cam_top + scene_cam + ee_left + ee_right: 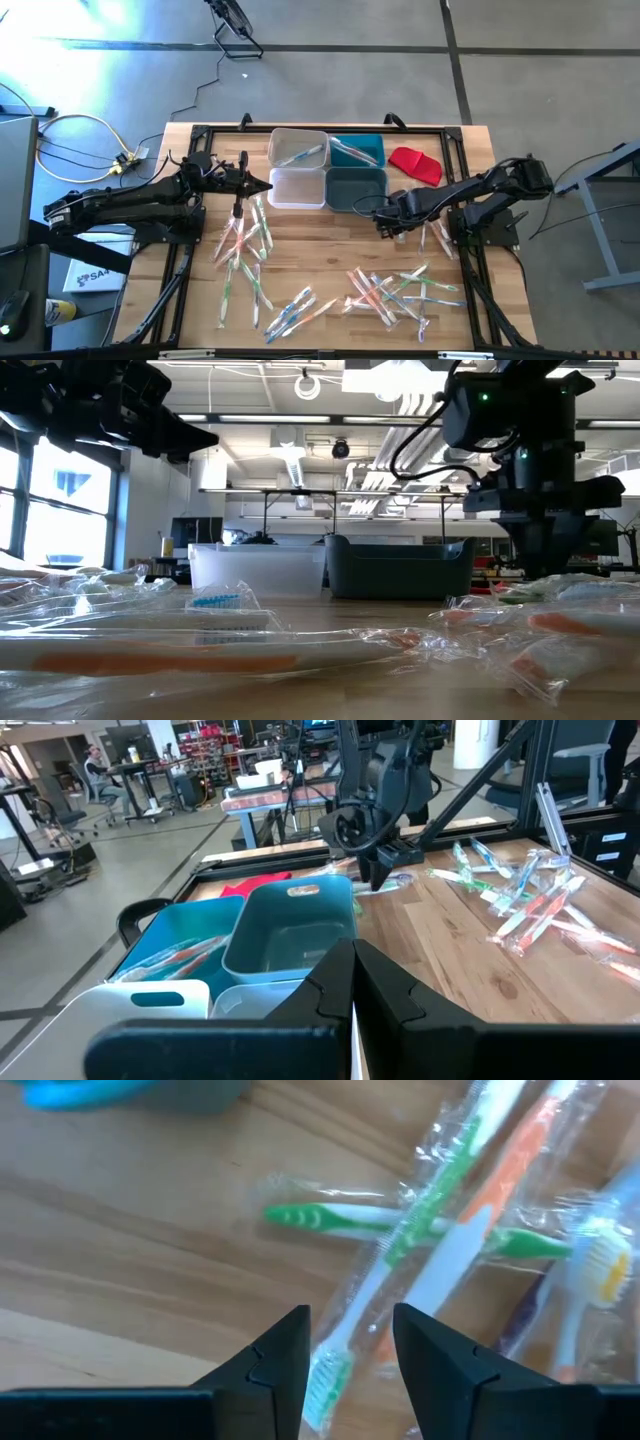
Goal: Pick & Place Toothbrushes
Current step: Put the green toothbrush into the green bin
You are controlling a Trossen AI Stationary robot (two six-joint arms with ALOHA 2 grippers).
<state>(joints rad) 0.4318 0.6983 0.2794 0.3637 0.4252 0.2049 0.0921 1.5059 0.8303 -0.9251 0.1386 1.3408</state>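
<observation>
Toothbrushes (395, 290), wrapped in clear film, lie in loose heaps on the table (330, 250): one at 8 o'clock from centre, a bigger one at 5 o'clock, a few more by the R arm at 3. Some already sit in the clear bin (298, 148) and blue bin (356, 151) at 12. R gripper (350, 1342) is low over a green brush (400, 1230), fingers apart w/ the brush between them; contact probably not made, hard to tell. L gripper (350, 982) is closed, empty, just beside the bins. Red cloth (415, 163) at 1 o'clock.
</observation>
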